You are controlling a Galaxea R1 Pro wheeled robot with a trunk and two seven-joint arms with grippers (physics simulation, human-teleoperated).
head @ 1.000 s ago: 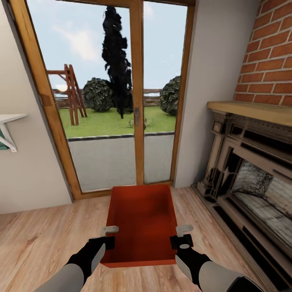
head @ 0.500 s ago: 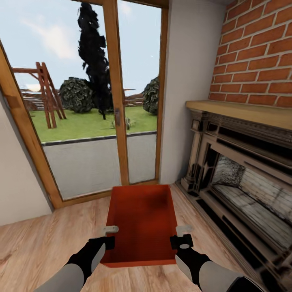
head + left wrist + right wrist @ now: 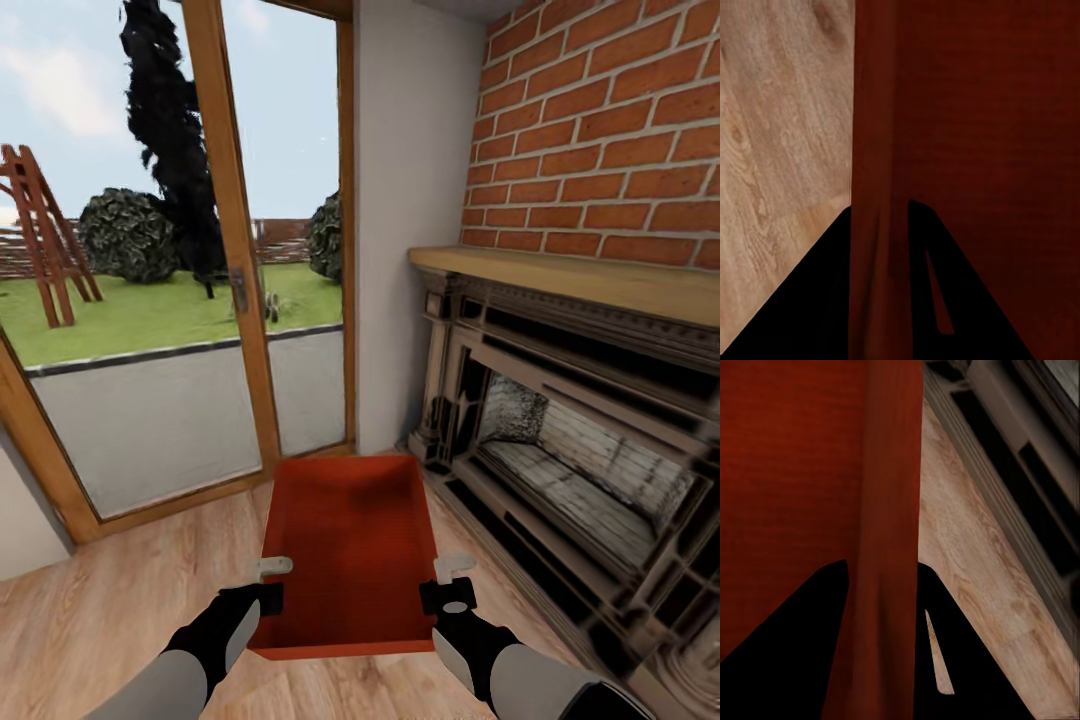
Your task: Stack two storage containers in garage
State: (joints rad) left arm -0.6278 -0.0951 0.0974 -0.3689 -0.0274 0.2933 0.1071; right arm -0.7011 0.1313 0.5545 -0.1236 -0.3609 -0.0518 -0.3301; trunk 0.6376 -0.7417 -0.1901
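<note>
I hold one storage container (image 3: 350,545) level above the wood-plank floor (image 3: 110,600), left gripper (image 3: 268,583) clamped on its left wall and right gripper (image 3: 448,583) clamped on its right wall, with the fireplace (image 3: 560,440) right and glass doors (image 3: 200,300) beyond.

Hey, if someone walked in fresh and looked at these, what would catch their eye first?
An orange-red storage container sits front and centre, its side walls clamped by the left end effector and the right end effector. To the right stands a dark fireplace under red brick, with glass doors behind.
</note>
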